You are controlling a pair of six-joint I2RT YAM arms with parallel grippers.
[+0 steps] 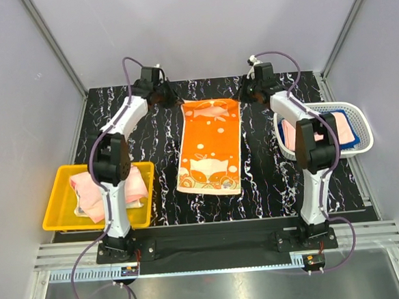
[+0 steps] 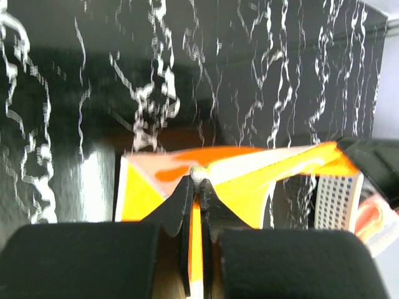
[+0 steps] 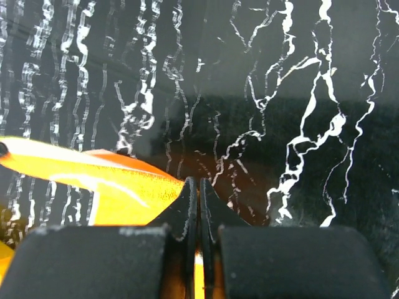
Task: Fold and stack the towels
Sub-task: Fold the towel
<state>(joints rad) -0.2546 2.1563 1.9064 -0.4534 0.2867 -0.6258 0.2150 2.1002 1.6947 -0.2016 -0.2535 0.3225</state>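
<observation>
Pink towels [image 1: 84,190] in yellow bin [image 1: 59,215], more towels [image 1: 343,128] in white basket [image 1: 365,140]

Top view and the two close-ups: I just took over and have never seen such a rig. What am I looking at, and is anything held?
The top view looks down from above and behind two robot arms bolted at the near edge of a black marbled table; the left arm is on the left. The other two pictures come from a camera on each wrist, looking past that arm's own fingers. An orange towel lies spread in the middle. The left gripper and right gripper are each shut on a far corner of it; the wrist views show cloth pinched between the fingers. A yellow bin on the left holds pink towels. A white mesh basket on the right holds more towels, pink and blue.
</observation>
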